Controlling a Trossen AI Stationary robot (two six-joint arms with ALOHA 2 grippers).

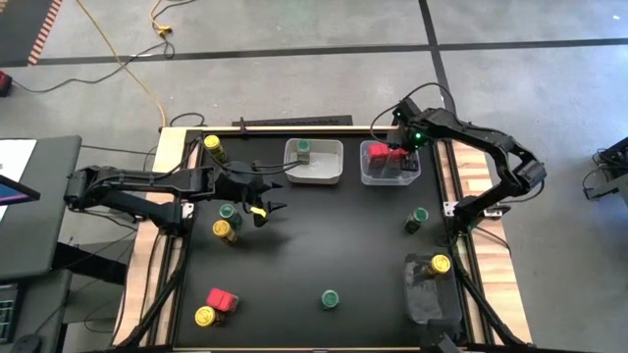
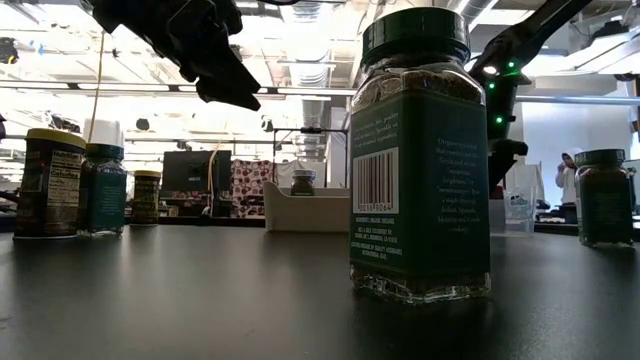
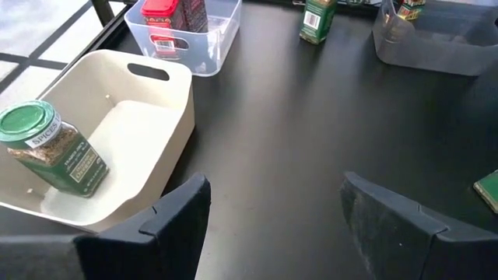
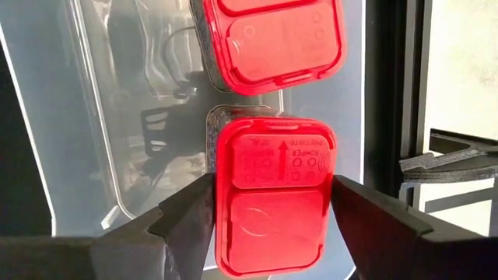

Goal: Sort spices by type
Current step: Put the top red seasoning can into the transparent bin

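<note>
I am holding the right tool (image 4: 268, 214) directly over the clear bin (image 1: 391, 165) at the desk's far right, its fingers open around the long sides of a red boxy spice (image 4: 274, 204), lid upward, just beside a second red one (image 4: 268, 39) also inside. The left tool (image 3: 276, 218) is hanging apart and empty; the white bin (image 3: 117, 140) is holding one green-lidded jar (image 3: 54, 152).

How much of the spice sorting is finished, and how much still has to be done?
Done: one green-lidded jar lies in the white bin, and two red boxes sit in the clear bin.
In hand: nothing; the right gripper is open around one red box in that bin.
Left: many spices wait on the table; the left gripper hangs open, empty.
</note>
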